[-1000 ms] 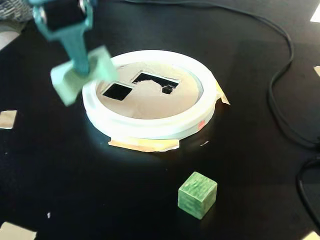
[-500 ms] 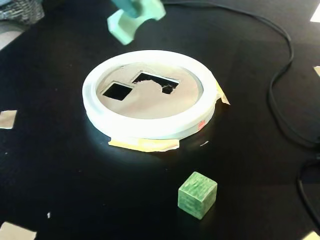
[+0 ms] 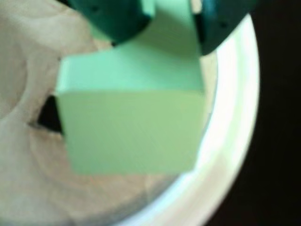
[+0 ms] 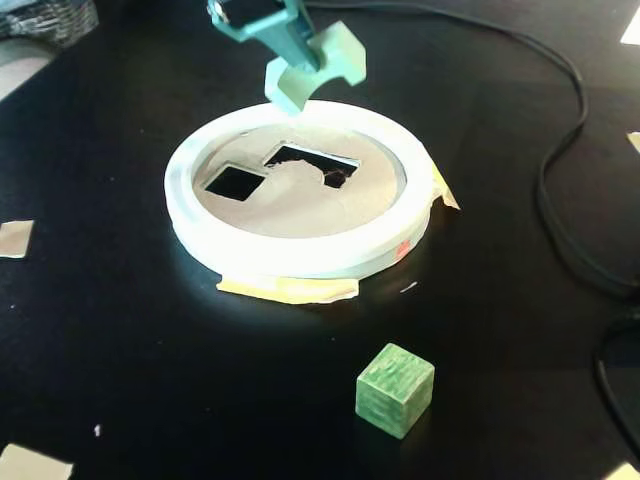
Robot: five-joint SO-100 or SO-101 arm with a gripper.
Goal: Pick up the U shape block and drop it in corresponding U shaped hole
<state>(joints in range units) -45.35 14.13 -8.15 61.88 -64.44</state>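
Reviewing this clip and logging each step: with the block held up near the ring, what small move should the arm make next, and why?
Probably carry the U shape block a little toward the camera in the fixed view and line it up over the U shaped hole before lowering. The gripper holds it raised above the white ring's far edge, not yet over that cutout, and the block looks tilted.

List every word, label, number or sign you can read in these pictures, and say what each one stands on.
None: no readable text shows in either view.
The arch block, the cube, the tan disc and its white ring are all unmarked.
The tape scraps on the black table are blank.
A small reddish spot on the ring is a smudge, not a legible sign.
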